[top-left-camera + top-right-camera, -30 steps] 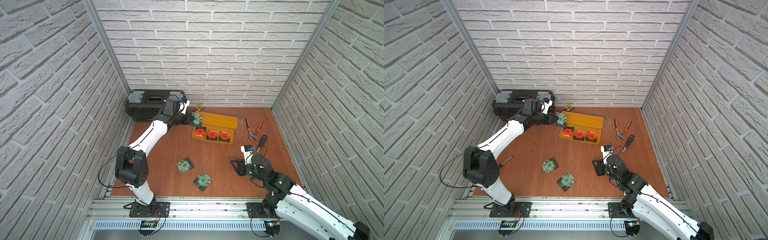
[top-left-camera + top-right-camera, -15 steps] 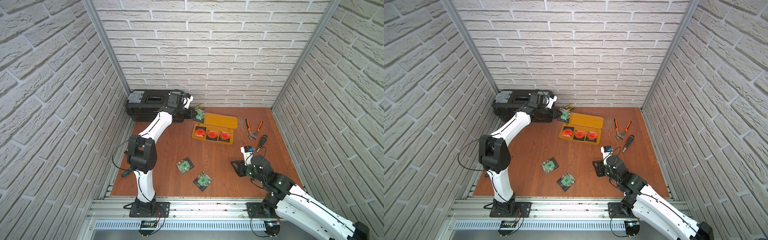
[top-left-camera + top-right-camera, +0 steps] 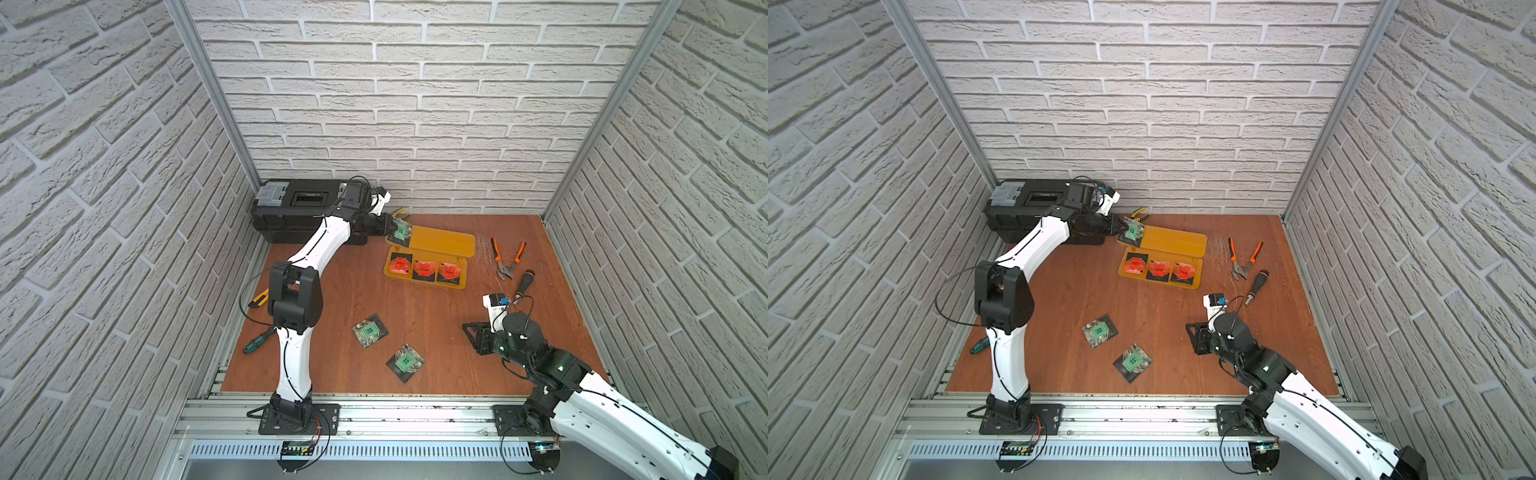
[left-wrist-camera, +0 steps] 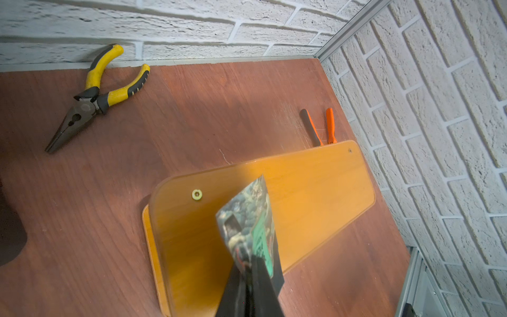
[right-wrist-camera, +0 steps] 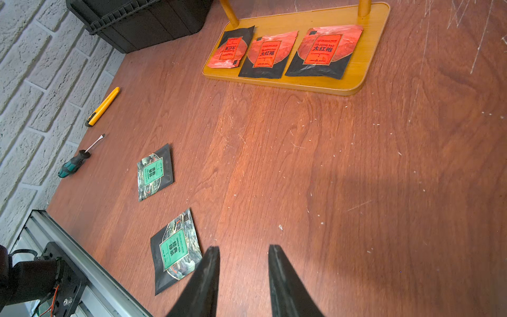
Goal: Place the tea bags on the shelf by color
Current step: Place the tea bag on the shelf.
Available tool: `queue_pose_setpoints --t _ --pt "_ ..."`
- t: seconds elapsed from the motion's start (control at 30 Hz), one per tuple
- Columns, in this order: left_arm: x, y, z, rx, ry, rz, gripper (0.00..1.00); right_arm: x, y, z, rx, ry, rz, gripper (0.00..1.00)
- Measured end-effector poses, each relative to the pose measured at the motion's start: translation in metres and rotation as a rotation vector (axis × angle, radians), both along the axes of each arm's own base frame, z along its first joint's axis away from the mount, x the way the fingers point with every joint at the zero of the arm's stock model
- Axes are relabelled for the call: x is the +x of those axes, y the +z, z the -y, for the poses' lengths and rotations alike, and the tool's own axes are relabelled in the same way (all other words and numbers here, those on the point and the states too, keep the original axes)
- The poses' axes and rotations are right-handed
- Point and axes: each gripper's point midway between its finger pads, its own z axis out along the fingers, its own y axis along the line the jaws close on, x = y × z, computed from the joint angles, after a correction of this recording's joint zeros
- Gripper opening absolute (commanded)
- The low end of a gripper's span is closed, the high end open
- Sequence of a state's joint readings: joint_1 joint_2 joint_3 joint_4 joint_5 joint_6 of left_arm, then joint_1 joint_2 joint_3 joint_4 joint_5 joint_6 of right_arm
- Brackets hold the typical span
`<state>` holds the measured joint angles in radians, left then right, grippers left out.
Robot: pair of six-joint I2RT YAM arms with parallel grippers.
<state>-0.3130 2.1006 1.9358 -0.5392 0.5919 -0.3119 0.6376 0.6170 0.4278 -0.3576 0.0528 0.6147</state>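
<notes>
Black toolbox (image 3: 291, 208), orange pliers (image 3: 504, 270) and teal screwdriver (image 5: 72, 166) lie apart.

In both top views the tabletop (image 3: 415, 316) lies open at frame centre, between the shelf (image 3: 449, 243) above and two green tea bags (image 3: 370, 330) below; black toolbox (image 3: 299, 208) and orange pliers (image 3: 504, 269) flank the shelf.

Both top views are looking down from high above the shelf (image 3: 444, 245); the left wrist camera is viewing it closely, the right from farther off.
</notes>
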Motion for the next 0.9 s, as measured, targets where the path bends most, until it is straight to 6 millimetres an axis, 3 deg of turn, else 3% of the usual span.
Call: queue_pose_setpoints --t 0.4,0.9 --pt "0.007 -0.014 0.000 0.015 0.000 -0.041 0.02 0.000 -0.001 0.001 -0.001 -0.005 -0.001 0.34" --pt "0.010 -0.015 0.001 0.018 -0.007 -0.047 0.21 0.000 -0.001 0.001 -0.002 -0.008 0.001 0.35"
